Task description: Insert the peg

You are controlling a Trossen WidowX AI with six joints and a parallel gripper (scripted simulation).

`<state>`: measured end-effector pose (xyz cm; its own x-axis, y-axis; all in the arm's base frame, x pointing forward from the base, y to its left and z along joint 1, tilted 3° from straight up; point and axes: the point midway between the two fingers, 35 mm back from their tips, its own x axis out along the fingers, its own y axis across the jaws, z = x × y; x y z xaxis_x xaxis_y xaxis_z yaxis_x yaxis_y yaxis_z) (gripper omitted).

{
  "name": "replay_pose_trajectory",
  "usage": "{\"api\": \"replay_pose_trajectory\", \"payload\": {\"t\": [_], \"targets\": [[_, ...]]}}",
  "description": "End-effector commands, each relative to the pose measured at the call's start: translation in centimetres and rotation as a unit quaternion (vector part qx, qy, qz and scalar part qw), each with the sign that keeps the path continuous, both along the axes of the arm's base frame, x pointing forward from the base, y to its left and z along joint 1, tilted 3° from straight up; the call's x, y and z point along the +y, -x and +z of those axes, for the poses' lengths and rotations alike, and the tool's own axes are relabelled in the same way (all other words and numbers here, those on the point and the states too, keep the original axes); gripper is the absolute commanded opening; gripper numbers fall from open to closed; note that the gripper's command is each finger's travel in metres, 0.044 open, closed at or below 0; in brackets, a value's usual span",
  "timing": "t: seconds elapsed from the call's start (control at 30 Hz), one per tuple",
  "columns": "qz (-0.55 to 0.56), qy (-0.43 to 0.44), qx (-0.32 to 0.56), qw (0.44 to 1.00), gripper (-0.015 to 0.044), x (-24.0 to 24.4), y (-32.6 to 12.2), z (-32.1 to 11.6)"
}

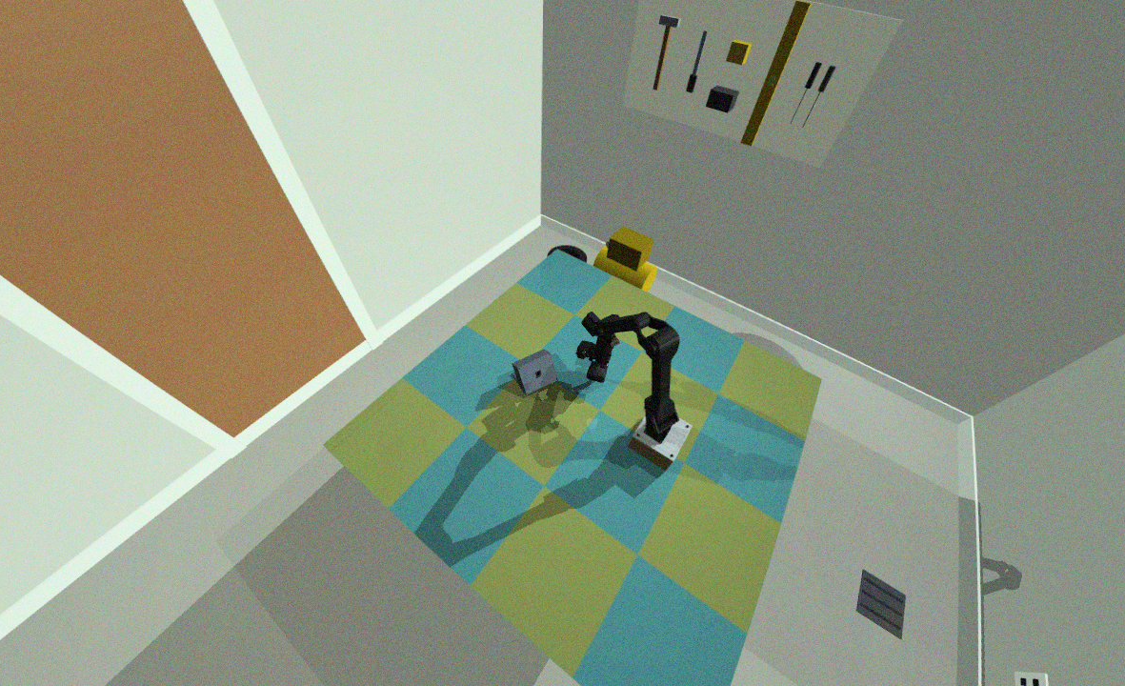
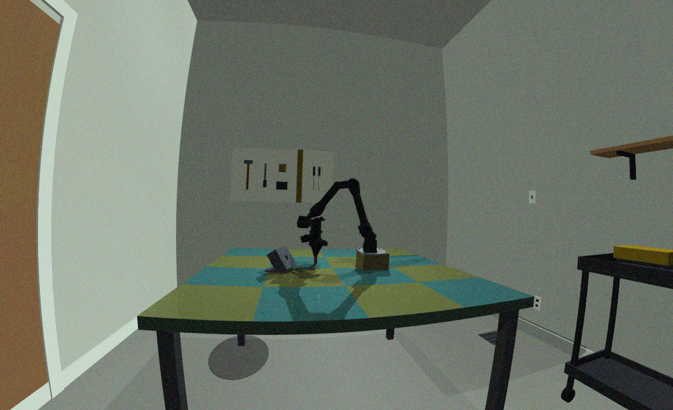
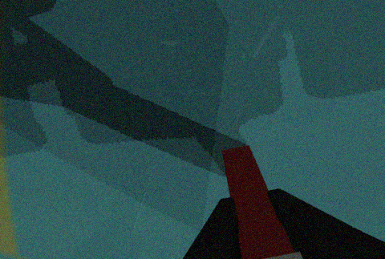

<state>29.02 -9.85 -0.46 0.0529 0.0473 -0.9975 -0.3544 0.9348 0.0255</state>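
Toward the far edge of the counter (image 1: 566, 546) (image 2: 328, 327), as I look across it, the claw (image 1: 597, 373) (image 2: 315, 256) (image 3: 252, 206) has the red peg (image 2: 315, 261) (image 3: 249, 195) pinched upright.
Its fingers are nearly together, closed on the peg's sides; the lower end is at or just above the counter, I can't tell which. The sloped panel (image 1: 526, 380) (image 2: 280, 261) sits near it, toward the left edge, the peg outside its hole (image 1: 537, 373) (image 2: 286, 257).
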Motion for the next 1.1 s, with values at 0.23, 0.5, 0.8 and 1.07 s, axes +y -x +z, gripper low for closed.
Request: {"api": "replay_pose_trajectory", "payload": {"t": [0.23,0.5,0.8,1.07], "targets": [[-0.001,0.001,0.001,1.000,0.0000,-0.3,0.0,3.8],[-0.001,0.000,0.004,1.000,0.0000,-0.3,0.4,7.7],[-0.006,0.011,0.000,1.000,0.0000,0.0,0.2,7.8],[-0.016,0.028,-0.008,0.999,0.0000,0.7,-0.3,7.5]]}}
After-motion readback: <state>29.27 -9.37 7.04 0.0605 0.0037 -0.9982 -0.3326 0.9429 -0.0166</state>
